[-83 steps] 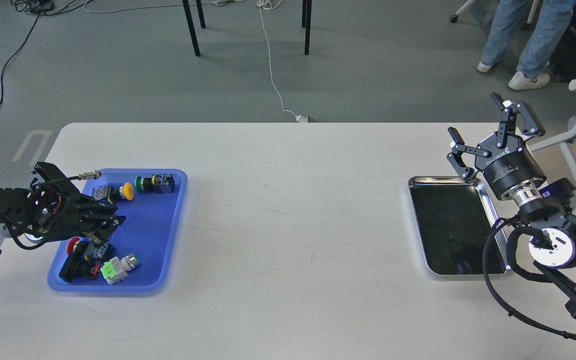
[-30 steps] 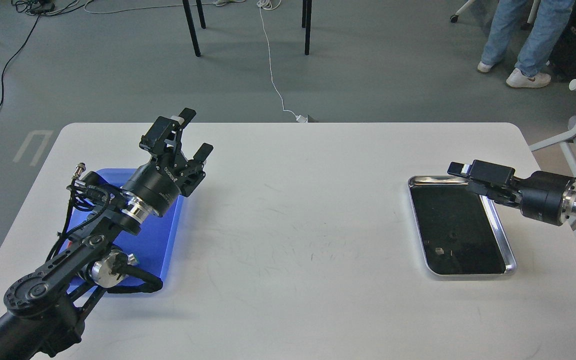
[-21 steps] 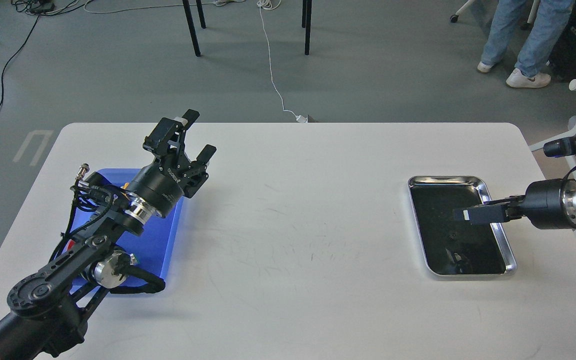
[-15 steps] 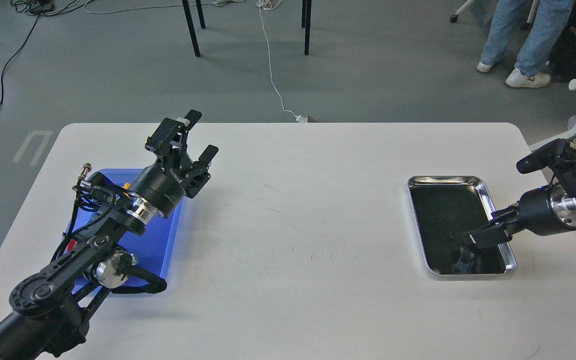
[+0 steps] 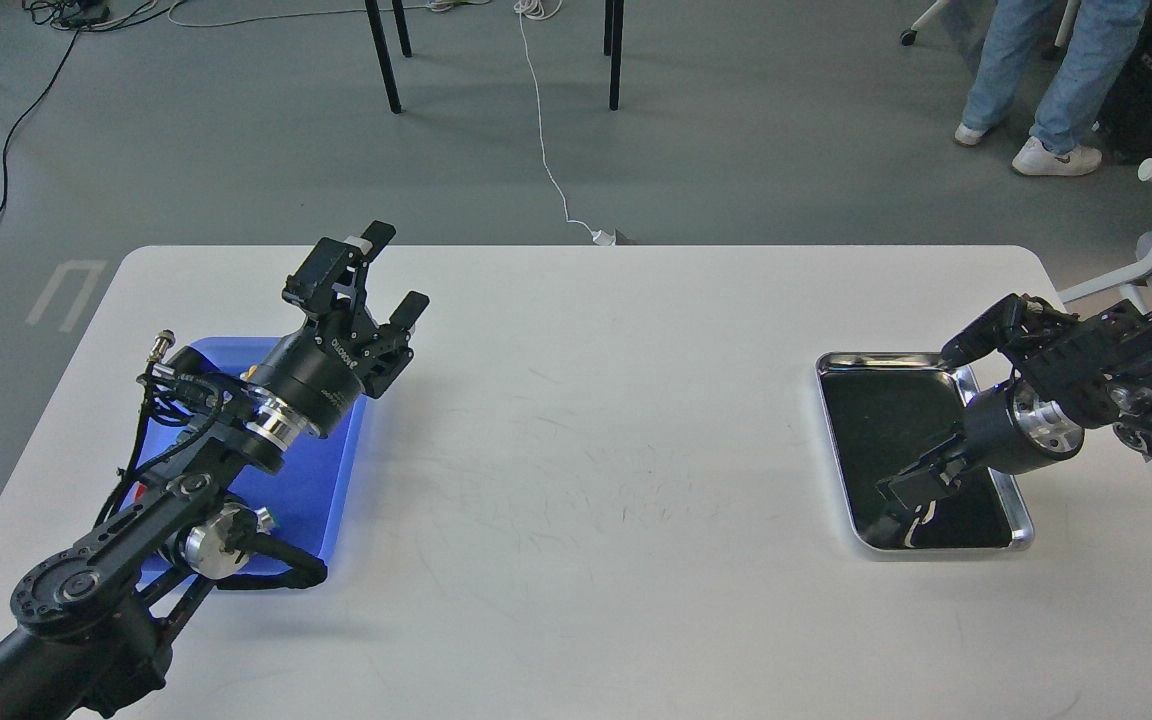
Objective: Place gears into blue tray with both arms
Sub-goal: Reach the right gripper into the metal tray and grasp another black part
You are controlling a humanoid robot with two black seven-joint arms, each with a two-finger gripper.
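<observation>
Fingers of right gripper [image 5: 904, 492] point down into silver tray [image 5: 1021, 520]

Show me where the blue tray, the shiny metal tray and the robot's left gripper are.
blue tray [image 5: 321, 475]: head view, bare blue floor near its right rim.
metal tray [image 5: 886, 357]: head view, its far silver rim.
left gripper [image 5: 388, 272]: head view, midway between its two raised fingertips, jaws apart.

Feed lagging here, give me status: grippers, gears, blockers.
Left gripper open, raised past blue tray. Right gripper low in silver tray, state unclear. No gear discernible. Nothing blocking.
</observation>
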